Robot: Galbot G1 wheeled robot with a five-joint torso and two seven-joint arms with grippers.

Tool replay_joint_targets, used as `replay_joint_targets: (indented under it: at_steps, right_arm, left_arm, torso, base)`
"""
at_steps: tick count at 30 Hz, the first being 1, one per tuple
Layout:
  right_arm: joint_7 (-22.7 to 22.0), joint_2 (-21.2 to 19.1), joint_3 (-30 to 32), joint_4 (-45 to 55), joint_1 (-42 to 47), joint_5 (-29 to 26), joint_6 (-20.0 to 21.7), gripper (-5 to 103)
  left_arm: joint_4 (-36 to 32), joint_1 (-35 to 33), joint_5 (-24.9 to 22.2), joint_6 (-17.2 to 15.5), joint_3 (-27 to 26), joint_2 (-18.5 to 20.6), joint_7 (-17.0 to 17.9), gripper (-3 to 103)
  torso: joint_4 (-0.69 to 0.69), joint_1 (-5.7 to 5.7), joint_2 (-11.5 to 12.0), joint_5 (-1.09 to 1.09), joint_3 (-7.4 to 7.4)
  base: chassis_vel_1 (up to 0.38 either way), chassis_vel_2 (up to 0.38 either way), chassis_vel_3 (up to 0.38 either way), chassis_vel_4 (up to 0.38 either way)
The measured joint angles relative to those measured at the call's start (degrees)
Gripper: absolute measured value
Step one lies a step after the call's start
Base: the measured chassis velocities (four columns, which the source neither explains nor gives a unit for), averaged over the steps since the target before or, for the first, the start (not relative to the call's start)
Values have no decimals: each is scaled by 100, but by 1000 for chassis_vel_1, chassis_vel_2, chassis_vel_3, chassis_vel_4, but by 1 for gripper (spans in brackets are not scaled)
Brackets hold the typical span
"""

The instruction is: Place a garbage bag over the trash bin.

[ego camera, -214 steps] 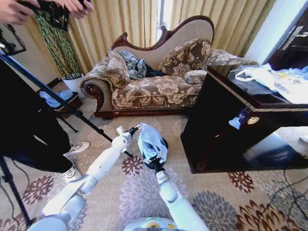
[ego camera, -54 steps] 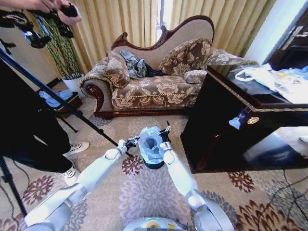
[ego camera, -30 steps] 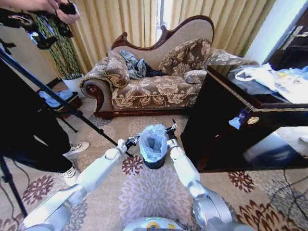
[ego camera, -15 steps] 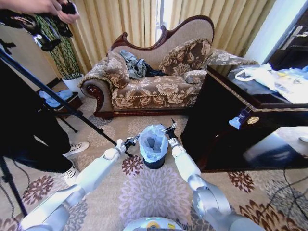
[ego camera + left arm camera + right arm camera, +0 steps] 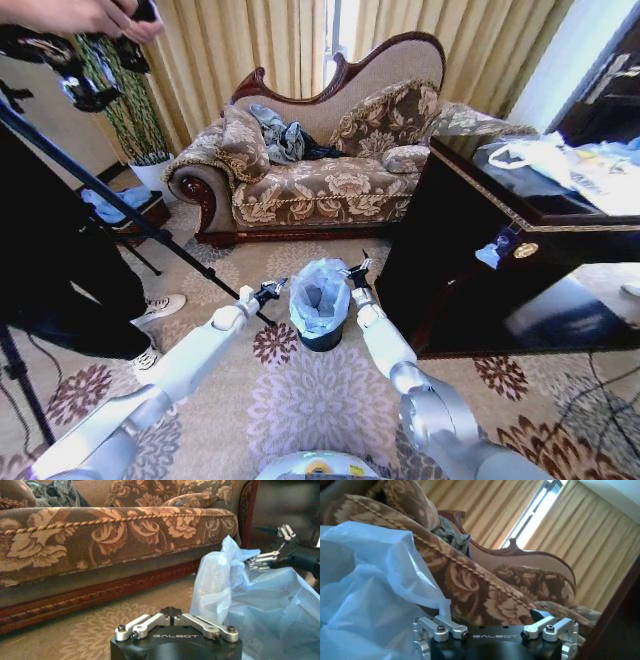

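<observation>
- The right pincer [image 5: 355, 272] is spread wide at the garbage bag's [image 5: 318, 293] right edge, holding nothing; whether a fingertip brushes the plastic is unclear.
- The left pincer [image 5: 268, 290] is closed, empty, just left of the bag and clear of it.
- Both arms reach forward over the carpet [image 5: 300, 400].
- The bag drapes over the trash bin [image 5: 322, 340], which stands before the sofa [image 5: 300, 185].

Garbage bag [image 5: 367, 588]: pale blue, crinkled, just beside right gripper [image 5: 496, 632], whose fingers are spread. Floral sofa [image 5: 485, 592] behind bag; gold curtains [image 5: 555, 536] beyond sofa.
</observation>
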State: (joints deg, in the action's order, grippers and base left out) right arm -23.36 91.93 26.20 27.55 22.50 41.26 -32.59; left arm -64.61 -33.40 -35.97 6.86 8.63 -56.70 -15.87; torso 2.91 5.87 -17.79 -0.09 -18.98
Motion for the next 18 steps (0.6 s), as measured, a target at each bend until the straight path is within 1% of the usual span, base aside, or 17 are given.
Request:
replay_joint_targets:
  at_steps: [4, 7, 9, 12, 13, 14, 15, 16, 17, 18]
  right_arm:
    - [75, -32, 8, 10, -11, -99, 34, 100]
    - [498, -79, 10, -131, -37, -320, -145, 100]
    - [561, -84, 12, -166, -50, -360, -177, 100]
    - [974, -139, 8, -356, -146, -685, -438, 100]
    - [974, -139, 8, -356, -146, -685, -438, 100]
    - [1077, -155, 1, -351, -145, -764, -479, 100]
    - [1346, -202, -69, -203, -73, -1019, -517, 100]
    - [1474, -227, -108, -79, -14, -1148, -517, 100]
    - [1573, -251, -146, 29, 43, -1241, -511, 100]
    - [1573, -251, -146, 29, 43, -1241, -511, 100]
  left_arm:
    - [-64, -33, -21, -2, -48, 64, -38, 0]
    - [-50, -37, -29, 5, -98, 103, -76, 0]
    - [-41, -35, -30, 6, -103, 105, -81, 0]
    - [-5, -10, -56, 24, -135, 117, -95, 0]
    - [-5, -10, -56, 24, -135, 117, -95, 0]
    - [-26, -11, -84, 23, -147, 125, -94, 0]
    - [-194, -41, -212, -29, -169, 165, -76, 0]
    - [-321, -64, -332, -95, -171, 195, -52, 0]
    - [-487, -91, -482, -188, -167, 233, -18, 0]
    - [-487, -91, -482, -188, -167, 233, -18, 0]
  torso:
    - [0, 0, 0, -1, 0]
    - [0, 0, 0, 0, 0]
    - [0, 0, 0, 0, 0]
    - [0, 0, 0, 0, 0]
    - [0, 0, 0, 0, 0]
    - [0, 0, 0, -1, 0]
    - [0, 0, 0, 0, 0]
    - [0, 0, 0, 0, 0]
    - [0, 0, 0, -1, 0]
    - [0, 0, 0, -1, 0]
  base:
    - [0, 0, 0, 0]
    - [0, 0, 0, 0]
    - [0, 0, 0, 0]
    - [0, 0, 0, 0]
    - [0, 0, 0, 0]
    - [0, 0, 0, 0]
    - [0, 0, 0, 0]
    - [0, 0, 0, 0]
    - [0, 0, 0, 0]
    - [0, 0, 0, 0]
